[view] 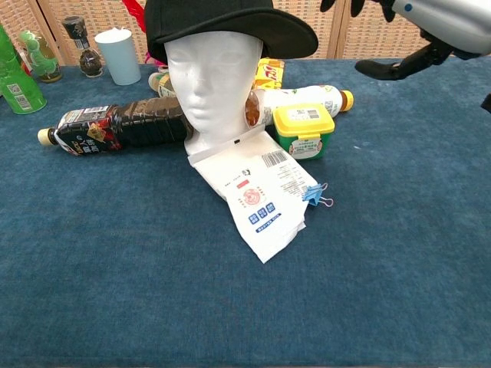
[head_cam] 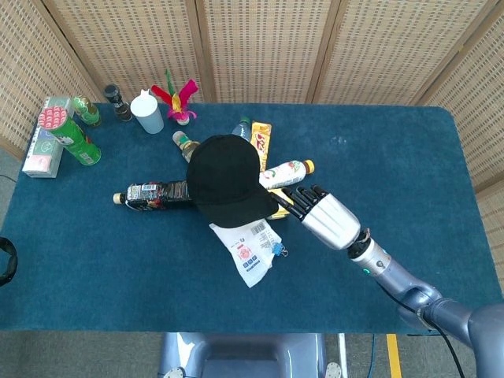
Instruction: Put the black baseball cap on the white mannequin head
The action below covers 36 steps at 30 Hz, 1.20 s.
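Observation:
The black baseball cap point(head_cam: 227, 181) point(view: 227, 23) sits on top of the white mannequin head point(view: 208, 84), its brim pointing to the right. In the head view the cap hides the head beneath it. My right hand point(head_cam: 318, 211) point(view: 418, 31) is to the right of the cap, clear of the brim, fingers spread and holding nothing. My left hand shows only in part, at the left edge of the head view.
A dark drink bottle point(view: 115, 128) lies left of the mannequin. A white packet point(view: 261, 192) with a blue clip point(view: 316, 195), a yellow-lidded tub point(view: 304, 130) and a lying bottle point(head_cam: 285, 171) are to its right. Cups and green bottles point(head_cam: 71, 138) stand at the back left.

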{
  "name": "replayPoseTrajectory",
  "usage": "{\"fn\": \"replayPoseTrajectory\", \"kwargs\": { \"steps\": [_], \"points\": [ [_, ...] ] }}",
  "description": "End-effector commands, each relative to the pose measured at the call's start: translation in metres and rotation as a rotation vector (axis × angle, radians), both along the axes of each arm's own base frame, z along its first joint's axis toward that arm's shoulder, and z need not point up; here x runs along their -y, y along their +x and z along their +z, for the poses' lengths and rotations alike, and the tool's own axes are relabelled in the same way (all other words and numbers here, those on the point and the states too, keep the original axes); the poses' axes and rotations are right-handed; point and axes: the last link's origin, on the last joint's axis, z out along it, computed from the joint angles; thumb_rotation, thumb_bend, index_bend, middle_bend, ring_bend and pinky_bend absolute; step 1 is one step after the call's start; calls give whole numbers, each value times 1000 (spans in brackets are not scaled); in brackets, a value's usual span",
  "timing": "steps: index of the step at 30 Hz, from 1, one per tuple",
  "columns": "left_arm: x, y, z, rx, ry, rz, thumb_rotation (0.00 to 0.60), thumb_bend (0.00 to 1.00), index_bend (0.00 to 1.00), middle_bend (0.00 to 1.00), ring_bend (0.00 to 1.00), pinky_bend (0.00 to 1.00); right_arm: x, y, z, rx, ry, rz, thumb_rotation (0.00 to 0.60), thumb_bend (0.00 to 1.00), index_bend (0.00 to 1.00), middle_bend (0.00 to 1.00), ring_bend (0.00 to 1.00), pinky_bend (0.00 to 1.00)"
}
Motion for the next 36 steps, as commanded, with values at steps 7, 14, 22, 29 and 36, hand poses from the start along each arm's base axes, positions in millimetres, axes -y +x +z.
{"fn": "replayPoseTrajectory", "kwargs": {
  "steps": [7,14,22,29,36],
  "points": [
    [0,-5,0,1,7,16,600,301,632,488,374,373,-23,-57,33,54,-34,-264,600,385,120,317,451,596],
    [3,-10,0,9,27,17,600,300,632,488,374,373,-44,-89,52,114,-64,-428,600,468,256,399,544,689],
    [16,-13,-4,14,70,-11,600,301,631,488,374,372,-75,-120,72,218,-130,-621,600,584,518,597,732,862],
    [26,-14,-6,24,83,-27,600,301,631,488,374,372,-99,-143,78,239,-138,-755,600,598,594,666,795,898],
    [31,-11,-11,23,65,-39,600,301,631,488,374,373,-115,-156,77,228,-112,-815,600,598,609,683,804,903]
  ]
}}
